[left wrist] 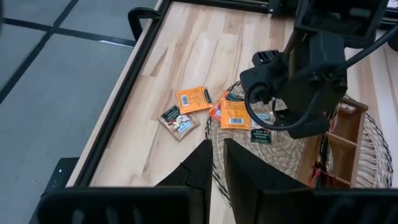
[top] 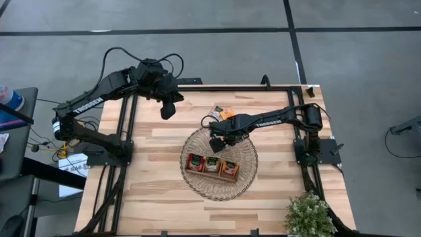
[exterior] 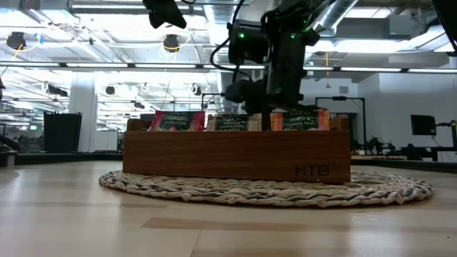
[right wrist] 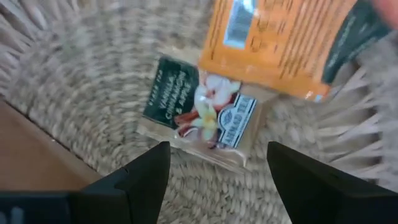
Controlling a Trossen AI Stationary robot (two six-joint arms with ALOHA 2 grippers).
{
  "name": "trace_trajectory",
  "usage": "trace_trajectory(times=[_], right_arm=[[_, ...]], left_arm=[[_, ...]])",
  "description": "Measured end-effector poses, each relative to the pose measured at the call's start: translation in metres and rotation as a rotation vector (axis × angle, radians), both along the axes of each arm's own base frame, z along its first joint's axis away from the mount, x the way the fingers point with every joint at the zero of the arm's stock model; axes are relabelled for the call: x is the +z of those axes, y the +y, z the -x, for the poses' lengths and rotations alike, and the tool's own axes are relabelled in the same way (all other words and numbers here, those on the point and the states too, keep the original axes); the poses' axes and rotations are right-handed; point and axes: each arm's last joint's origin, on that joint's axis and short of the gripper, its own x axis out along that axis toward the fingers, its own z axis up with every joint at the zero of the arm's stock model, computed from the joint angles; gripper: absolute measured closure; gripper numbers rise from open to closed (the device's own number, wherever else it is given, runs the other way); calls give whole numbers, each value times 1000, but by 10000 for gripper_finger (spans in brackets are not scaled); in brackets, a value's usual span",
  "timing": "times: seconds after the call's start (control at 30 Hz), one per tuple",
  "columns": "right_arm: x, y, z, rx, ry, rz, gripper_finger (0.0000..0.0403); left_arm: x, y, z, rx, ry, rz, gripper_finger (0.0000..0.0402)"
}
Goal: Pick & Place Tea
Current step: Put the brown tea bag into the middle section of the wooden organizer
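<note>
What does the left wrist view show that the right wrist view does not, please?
Only the left wrist view shows the two sachets lying on the bare table and the right arm over the wicker mat. Only the right wrist view shows the pale sachet's label up close between the open right gripper. Both show the mat and an orange sachet.

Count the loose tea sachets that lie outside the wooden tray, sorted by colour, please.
Orange sachets: 2
Pale sachets: 2
Red sachet, mostly covered by an orange one: 1
Total: 5
</note>
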Motion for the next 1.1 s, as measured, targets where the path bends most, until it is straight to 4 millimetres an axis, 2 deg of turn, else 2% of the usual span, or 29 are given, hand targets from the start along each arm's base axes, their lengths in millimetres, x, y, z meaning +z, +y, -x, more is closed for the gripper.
trace_trajectory(times=[0.67, 0.87, 1.1], right_arm=[[-4, -1, 0, -5, -17, -6, 142], [-25, 4, -4, 28, 30, -51, 143], [-25, 5, -5, 31, 19, -35, 143]], left_arm=[[0, 0, -1, -10, -5, -14, 369], [2, 1, -2, -11, -24, -22, 369], [2, 1, -2, -11, -25, -22, 369]])
